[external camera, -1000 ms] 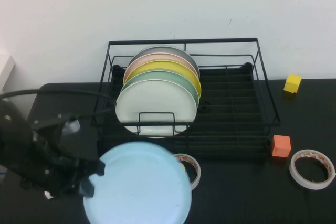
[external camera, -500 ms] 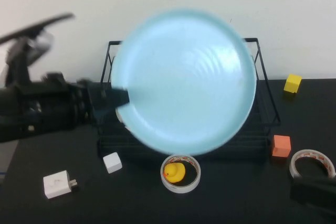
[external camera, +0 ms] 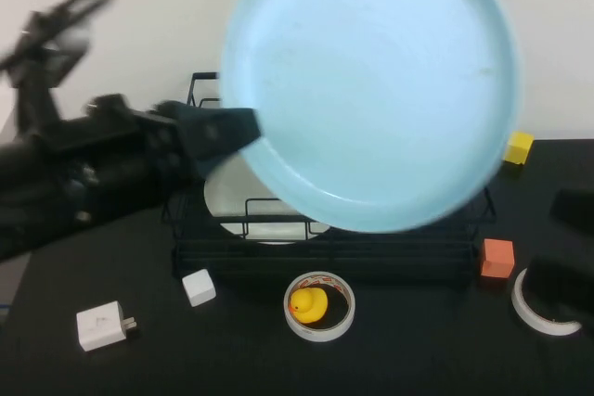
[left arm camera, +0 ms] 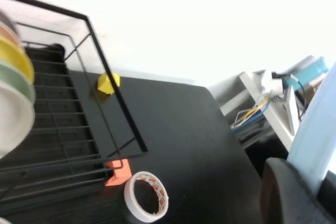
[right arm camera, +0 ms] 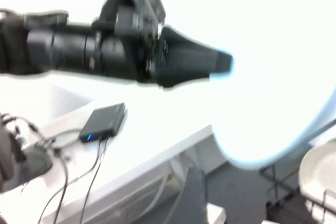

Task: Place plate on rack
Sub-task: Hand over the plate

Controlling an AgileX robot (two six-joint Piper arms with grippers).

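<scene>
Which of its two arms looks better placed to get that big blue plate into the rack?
The left. The left gripper is clamped on the sky-blue plate's edge, holding it up above the black wire rack. The right gripper sits high to the right of the rack, holding nothing.

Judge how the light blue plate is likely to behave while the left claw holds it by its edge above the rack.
The plate looks stiff: pinched at one rim spot by the left claw, it shows no sag. Its smooth, glossy face suggests it could slip or swing in so small a grip. It probably weighs little, being held out sideways. The right claw sits high by the table's right edge.
</scene>
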